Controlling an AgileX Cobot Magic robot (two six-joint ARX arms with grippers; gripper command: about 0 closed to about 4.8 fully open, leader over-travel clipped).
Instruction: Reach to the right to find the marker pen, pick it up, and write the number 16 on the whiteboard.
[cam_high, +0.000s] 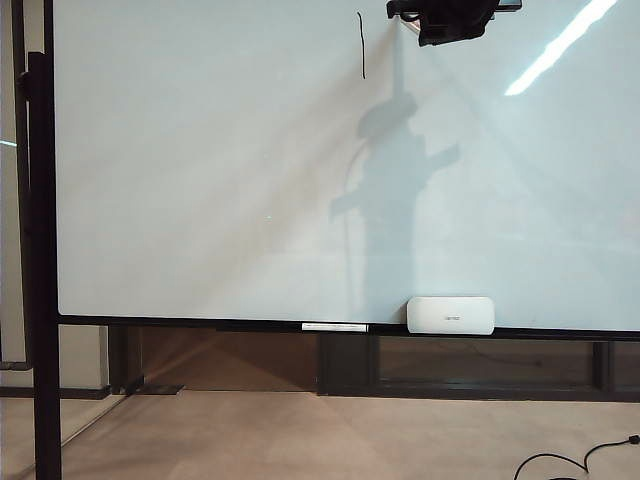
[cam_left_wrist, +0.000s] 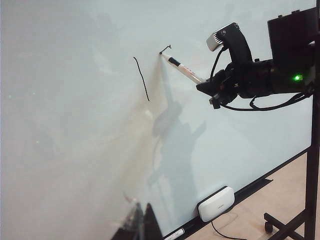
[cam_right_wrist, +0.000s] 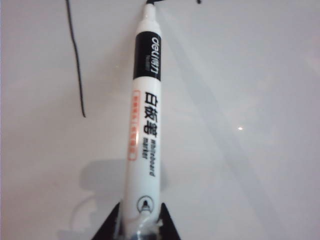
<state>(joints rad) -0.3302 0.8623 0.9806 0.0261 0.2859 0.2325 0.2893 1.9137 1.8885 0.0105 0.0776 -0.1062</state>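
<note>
A large glossy whiteboard (cam_high: 200, 180) fills most of the exterior view, standing on black posts w/ a thin black rail along its lower edge. Near the top of the board, right of centre, is one black vertical stroke (cam_high: 361, 45) — a drawn "1".

The right gripper (cam_left_wrist: 204, 86) is up at the exterior view's top edge, just right of that stroke. Its two dark fingers are closed partway around the rear end of the marker pen (cam_right_wrist: 145, 120), gripping it firmly. The pen has a white barrel w/ a black collar and orange-red lettering, and it slants toward the board. Its tip touches the surface beside the stroke, where a short hooked black mark (cam_left_wrist: 165, 48) has been drawn. In the exterior view only the dark underside of this arm shows, at the top edge; its shadow falls down the board below.

On the lower rail sit a rounded white eraser block (cam_high: 450, 315) and, to its left, a thin flat white strip (cam_high: 334, 327).

The left gripper is off to the left, back from the board — only a dark sliver shows at the edge of its own wrist view, and it is fully closed, holding nothing.
</note>
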